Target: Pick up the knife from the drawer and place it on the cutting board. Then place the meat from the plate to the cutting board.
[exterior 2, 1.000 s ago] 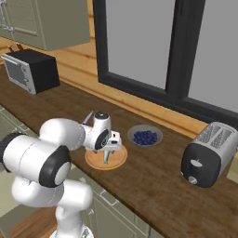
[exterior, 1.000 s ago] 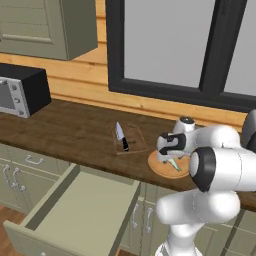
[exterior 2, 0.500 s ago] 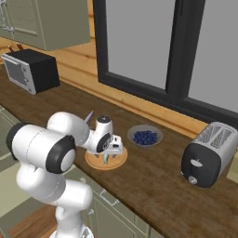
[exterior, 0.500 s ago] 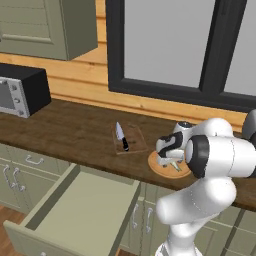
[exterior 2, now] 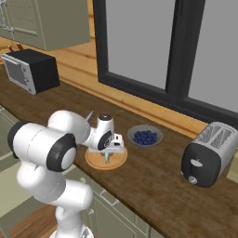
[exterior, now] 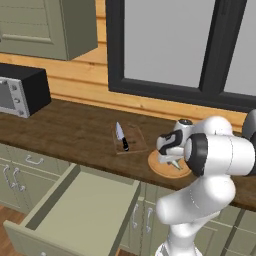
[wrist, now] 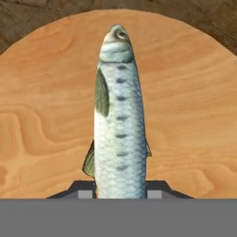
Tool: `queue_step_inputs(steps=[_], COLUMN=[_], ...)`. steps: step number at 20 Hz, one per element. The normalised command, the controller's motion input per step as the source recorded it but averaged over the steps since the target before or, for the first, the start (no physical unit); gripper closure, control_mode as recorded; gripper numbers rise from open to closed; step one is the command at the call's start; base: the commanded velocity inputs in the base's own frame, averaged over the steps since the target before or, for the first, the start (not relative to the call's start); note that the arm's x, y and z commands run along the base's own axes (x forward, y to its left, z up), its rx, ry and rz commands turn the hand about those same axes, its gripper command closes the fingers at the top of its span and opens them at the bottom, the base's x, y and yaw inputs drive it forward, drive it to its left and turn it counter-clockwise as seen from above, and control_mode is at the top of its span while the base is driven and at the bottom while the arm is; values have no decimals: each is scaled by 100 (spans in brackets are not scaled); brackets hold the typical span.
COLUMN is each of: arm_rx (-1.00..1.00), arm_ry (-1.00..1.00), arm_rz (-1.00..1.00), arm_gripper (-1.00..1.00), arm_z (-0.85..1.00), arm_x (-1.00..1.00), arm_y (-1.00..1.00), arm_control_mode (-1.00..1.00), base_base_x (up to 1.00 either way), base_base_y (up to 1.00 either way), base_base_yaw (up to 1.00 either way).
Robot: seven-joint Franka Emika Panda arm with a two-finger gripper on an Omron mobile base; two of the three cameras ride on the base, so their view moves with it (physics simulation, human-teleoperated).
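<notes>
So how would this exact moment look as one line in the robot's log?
knife: on cutting board | gripper: fingers either side of fish on plate | drawer: open

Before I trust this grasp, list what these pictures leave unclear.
- Gripper closure: hand view, the pale scaly fish-shaped meat covers the gap between the fingertips.
- Meat's tail: hand view, cut off at the bottom.
- Meat against the round tan wooden plate: left base view, white hand covers it.

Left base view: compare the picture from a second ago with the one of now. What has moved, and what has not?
The arm has barely moved, and the gripper is still low over the plate; its fingertips now flank the meat. The knife stayed on the cutting board, and the drawer stayed open.
</notes>
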Motion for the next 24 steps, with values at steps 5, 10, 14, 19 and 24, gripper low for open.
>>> queue_step_inputs(steps=[5, 10, 14, 19, 24], arm_rx=[-1, 2, 10, 1, 0], arm_ry=[1, -5, -10, -1, 2], arm_rz=[-11, -5, -11, -10, -1], arm_gripper=[100, 100, 100, 100, 100], arm_z=[60, 72, 14, -6, -26], arm_x=[58, 85, 100, 70, 52], arm_y=[20, 56, 63, 46, 28], arm_control_mode=[-100, -100, -100, -100, -100], base_base_x=[0, 0, 0, 0, 0], base_base_y=[0, 0, 0, 0, 0], base_base_yaw=[0, 0, 0, 0, 0])
